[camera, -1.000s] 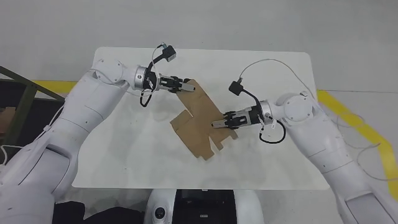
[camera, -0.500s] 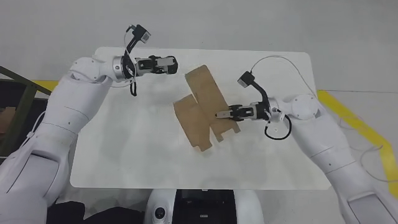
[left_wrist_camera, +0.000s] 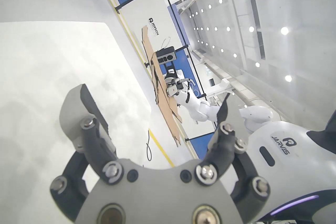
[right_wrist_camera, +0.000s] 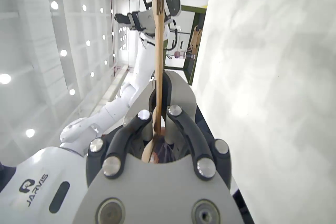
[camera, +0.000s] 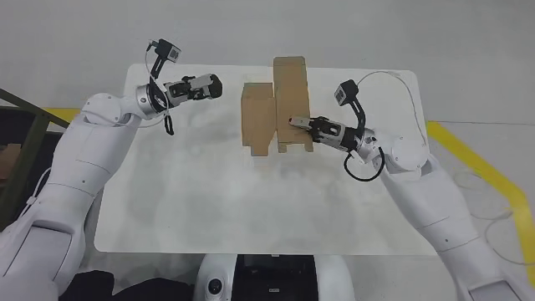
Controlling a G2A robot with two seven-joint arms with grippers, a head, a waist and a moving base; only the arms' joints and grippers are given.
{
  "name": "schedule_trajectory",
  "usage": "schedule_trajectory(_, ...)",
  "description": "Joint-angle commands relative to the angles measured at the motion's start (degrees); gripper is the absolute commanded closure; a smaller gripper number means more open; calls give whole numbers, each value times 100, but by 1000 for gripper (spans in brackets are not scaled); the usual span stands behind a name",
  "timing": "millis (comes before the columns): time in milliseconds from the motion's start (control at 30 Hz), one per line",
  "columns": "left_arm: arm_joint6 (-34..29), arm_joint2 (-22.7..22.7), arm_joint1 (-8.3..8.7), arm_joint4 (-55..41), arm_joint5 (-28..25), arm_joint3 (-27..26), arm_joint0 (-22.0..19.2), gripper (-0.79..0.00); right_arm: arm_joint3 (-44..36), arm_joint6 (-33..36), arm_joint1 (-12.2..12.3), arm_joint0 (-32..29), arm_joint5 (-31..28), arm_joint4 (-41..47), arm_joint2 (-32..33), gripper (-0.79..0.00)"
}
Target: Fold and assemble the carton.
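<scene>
Over the last second the carton (camera: 280, 104) has gone from being held up skewed over the middle of the tabletop (camera: 209, 209) to hanging raised over its far half. The left pincer (camera: 216, 85), which was at the carton's far corner, has let go and drawn back toward the far left corner. The right pincer (camera: 294, 121) has swung up and away with the board.

Printed lettering shows on the blue and white wall panels (left_wrist_camera: 155, 12) behind the tabletop. The carton's brown faces look plain.

The left pincer (left_wrist_camera: 155, 104) is spread wide with nothing between its fingers (left_wrist_camera: 86, 101), well apart from the carton (left_wrist_camera: 168, 107) and held above the tabletop (left_wrist_camera: 52, 57). The right pincer (right_wrist_camera: 158, 83) is clamped on the carton (right_wrist_camera: 158, 38), its two fingers (right_wrist_camera: 173, 93) pressed against either face of the board's edge. Seen from that wrist, the board runs straight out from the grip, edge-on.

From the top there is one carton, still an unassembled blank. It shows as two brown panels side by side, the one nearer the right pincer taller and reaching past the far edge of the tabletop. There are two pincers and one white tabletop.
</scene>
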Motion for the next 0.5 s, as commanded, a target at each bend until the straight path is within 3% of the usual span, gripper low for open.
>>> schedule_trajectory(0,75,8,-24,-57,26,-62,69,-785,-205,-429,-7,-122,50,-140,26,0)
schedule_trajectory(300,308,301,-261,-455,122,37,111,-785,-798,-2249,-88,-542,479,-789,21,0)
schedule_trajectory(467,537,481,-416,-476,104,231,28,-785,-904,-2776,-154,-680,569,-784,-18,0)
